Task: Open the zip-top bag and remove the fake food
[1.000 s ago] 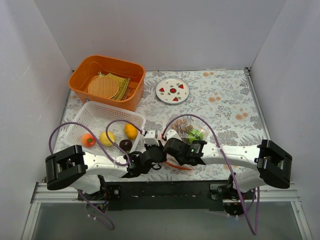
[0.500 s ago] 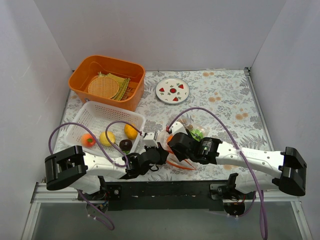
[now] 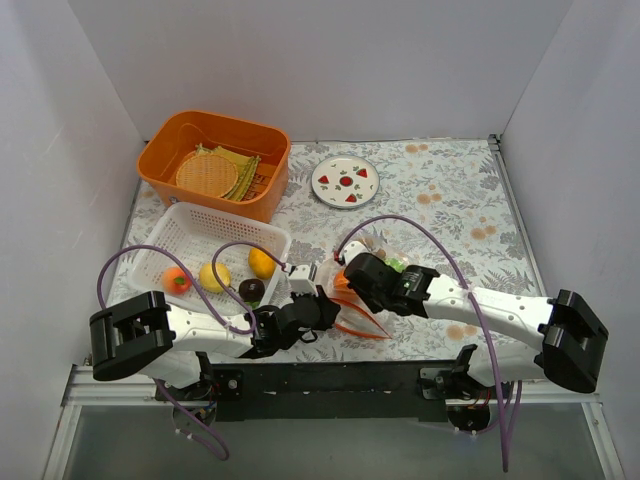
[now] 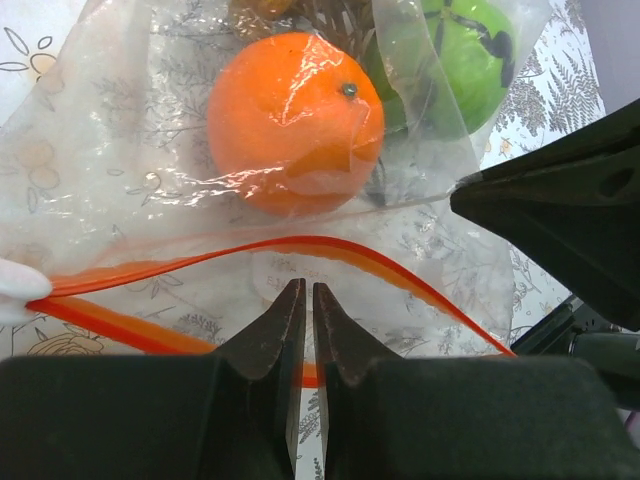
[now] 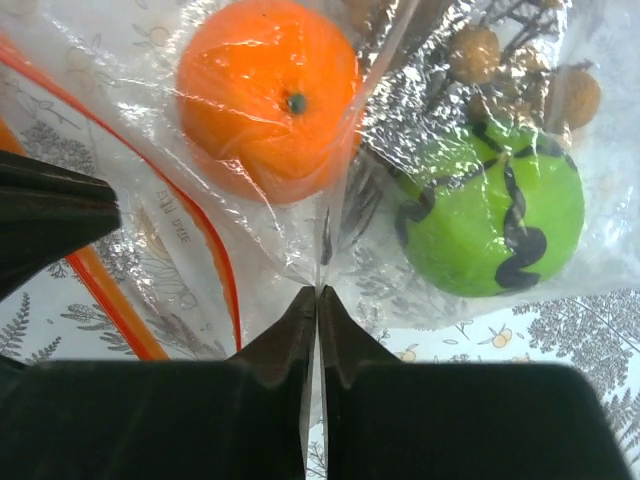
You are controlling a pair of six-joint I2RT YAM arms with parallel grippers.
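Since a second ago the right gripper (image 5: 317,298) has lifted and drawn back a little, away from the white mesh basket (image 3: 186,222); the left gripper (image 4: 303,296) has hardly shifted. Both now meet over the zip-top bag (image 4: 120,190), which lies just off the basket's near right corner. I read the right jaws as pinched shut on a pleat of the upper film, between the orange fruit (image 5: 268,95) and the green ball (image 5: 490,215); the left jaws are all but closed on the near lip, judging by the red zip strip (image 4: 340,250), whose lower run passes between them. The mouth already gapes; the food, tan nut bits (image 5: 474,50) included, is all inside. I would hold the left as an anchor; draw the right slowly up and away from the basket; stop if the film slips or the whole bag drags.
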